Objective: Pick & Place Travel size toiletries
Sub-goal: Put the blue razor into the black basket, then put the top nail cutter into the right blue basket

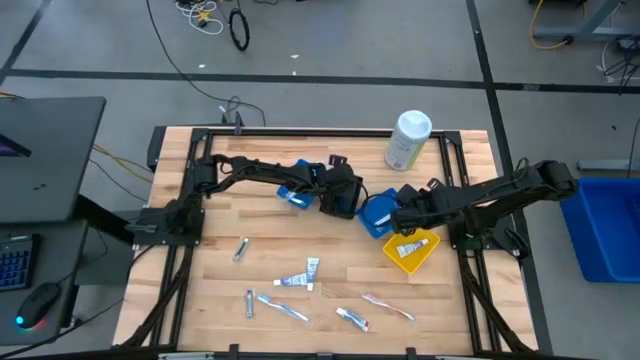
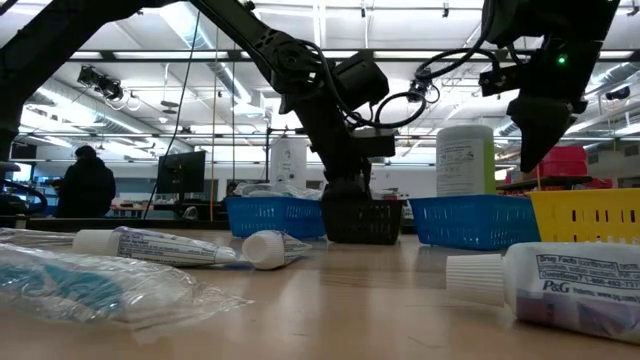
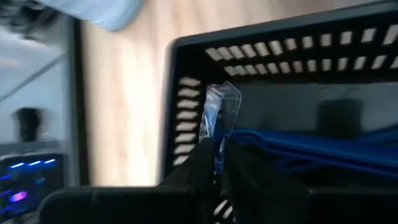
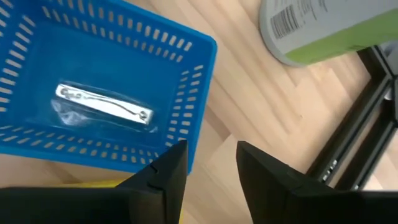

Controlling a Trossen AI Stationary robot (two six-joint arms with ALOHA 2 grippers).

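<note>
Toothbrush (image 3: 219,121), light and crinkly-wrapped, sits pinched by its end in my left pincer (image 3: 219,171) over the black tray (image 3: 186,46).

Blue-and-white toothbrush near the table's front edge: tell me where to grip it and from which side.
Grip the blue-and-white toothbrush at mid-handle, coming straight down from above with the gripper's fingers across its narrow width: it lies flat and slanted on the table, bare wood on both long sides. The right gripper is open; the left gripper pinches a wrapped item.
</note>
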